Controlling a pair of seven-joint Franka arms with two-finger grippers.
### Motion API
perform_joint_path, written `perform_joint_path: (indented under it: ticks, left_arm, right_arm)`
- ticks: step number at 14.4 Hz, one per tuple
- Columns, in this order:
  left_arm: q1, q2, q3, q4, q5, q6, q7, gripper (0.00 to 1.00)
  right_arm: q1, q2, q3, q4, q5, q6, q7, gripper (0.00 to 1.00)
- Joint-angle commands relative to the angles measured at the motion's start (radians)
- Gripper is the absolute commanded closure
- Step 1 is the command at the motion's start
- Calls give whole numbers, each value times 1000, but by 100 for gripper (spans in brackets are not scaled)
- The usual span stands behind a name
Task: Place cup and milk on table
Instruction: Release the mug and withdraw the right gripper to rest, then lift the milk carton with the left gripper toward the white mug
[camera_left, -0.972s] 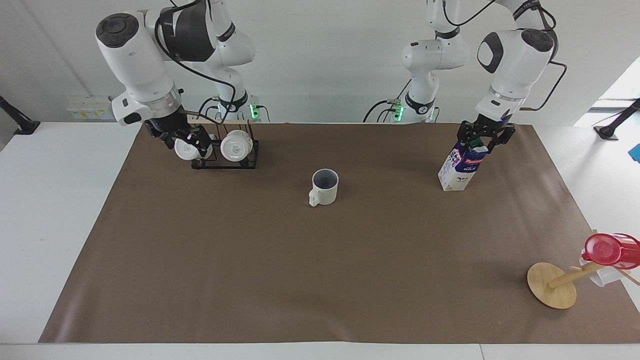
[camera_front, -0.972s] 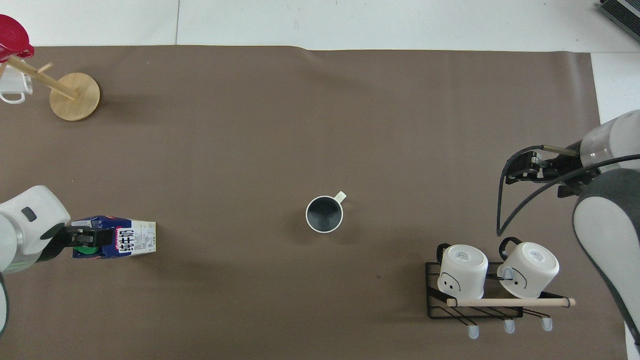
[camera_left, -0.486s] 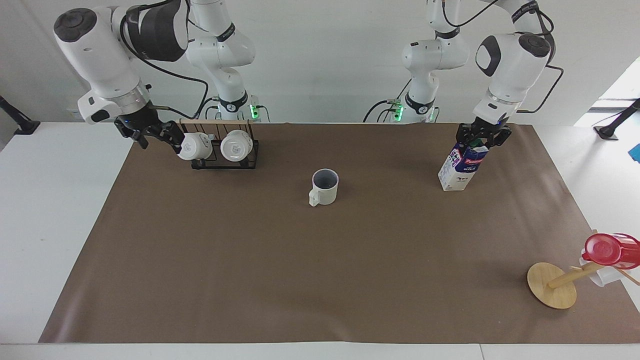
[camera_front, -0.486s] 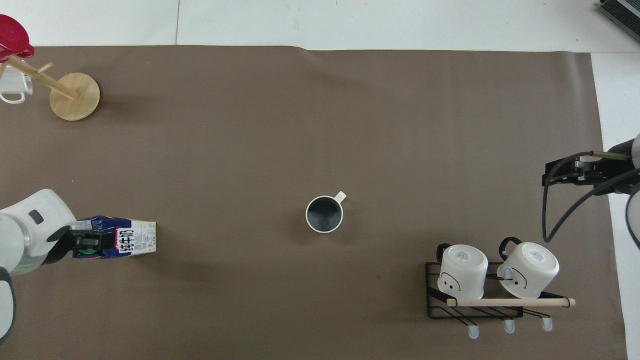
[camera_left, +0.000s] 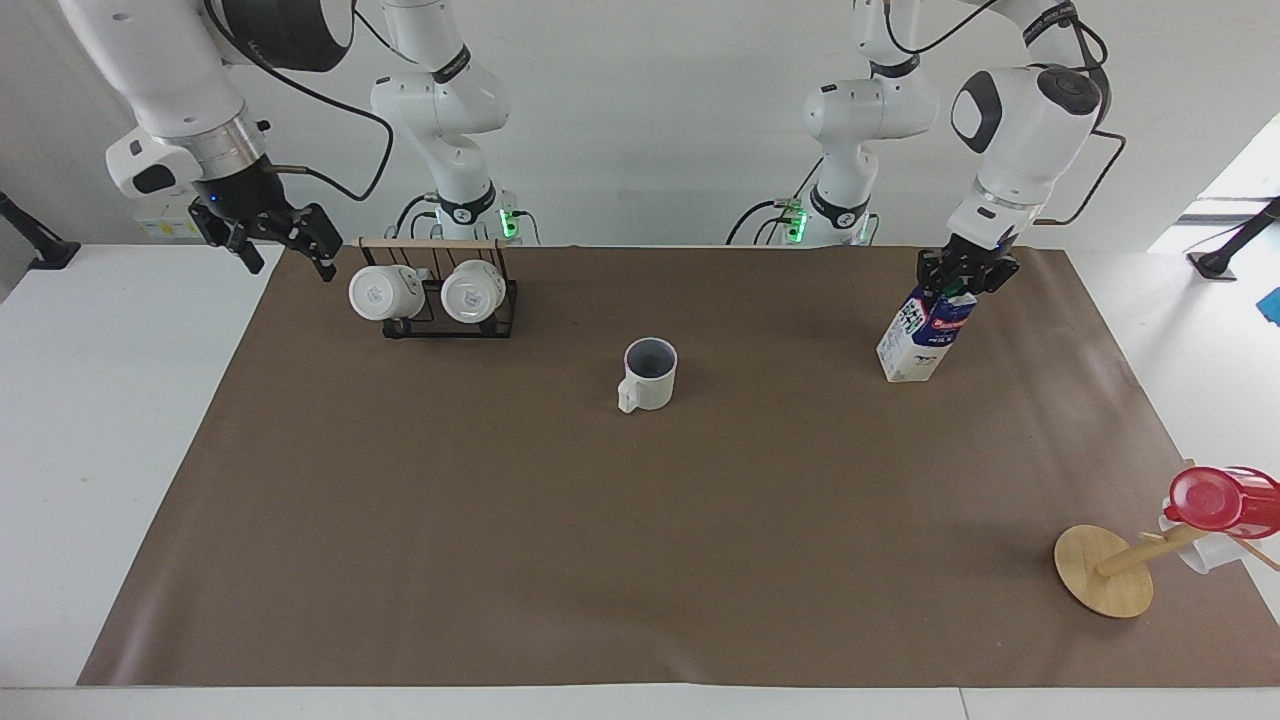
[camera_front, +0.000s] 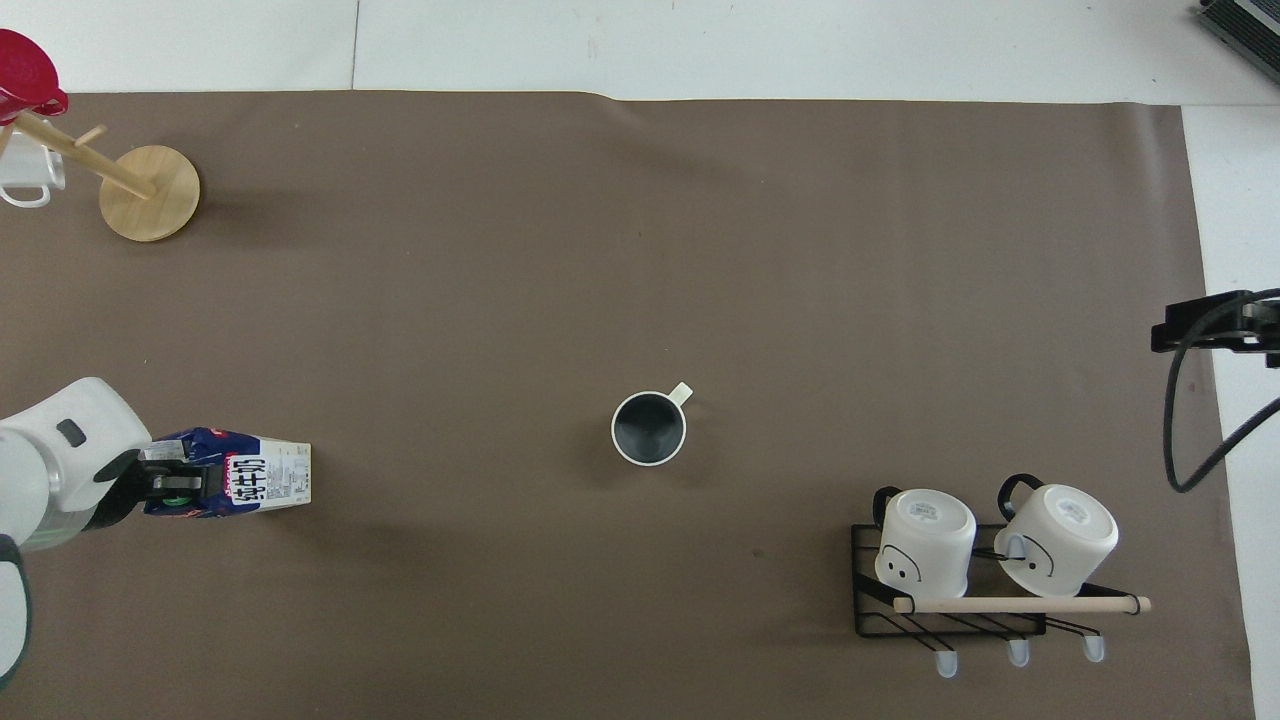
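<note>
Cup (camera_left: 649, 373) upright mid-table (camera_left: 600, 560); milk (camera_left: 925, 335) (blue-white carton) upright toward left arm's end.

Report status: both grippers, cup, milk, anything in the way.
Left gripper shut on milk top, carton standing on table. Right gripper open, raised beside mug rack, holding nothing. Cup upright mid-mat. Nothing in the way.

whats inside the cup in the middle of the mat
Nothing shows inside the cup: the overhead view looks straight down into a bare grey-blue interior. It stands upright on the brown mat, and the patch of mat beneath it is covered.
</note>
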Motion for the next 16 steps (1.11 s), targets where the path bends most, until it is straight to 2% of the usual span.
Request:
perform_joint_path:
  ticks: [1,3,5,9,16]
  left_arm:
    - [13,-4,-13,33,5,-33,-34,59]
    - [-4,10,-23,98,5,-97,-105,59]
    - [-36,16,-33,129,5,-125,-149,59]
    - [-86,27,-62,158,5,-125,-250,59]
    - [-144,117,-198,265,-4,-96,-476,56]
  right_arm:
    - [1,11,5,105,-15,-87,-15,0]
    - [1,11,7,134,-17,-136,-15,0]
    - [2,0,7,125,-12,-121,-14,0]
    - [24,0,13,122,-17,-118,-14,0]
    - [29,-11,11,100,-15,-130,-11,0]
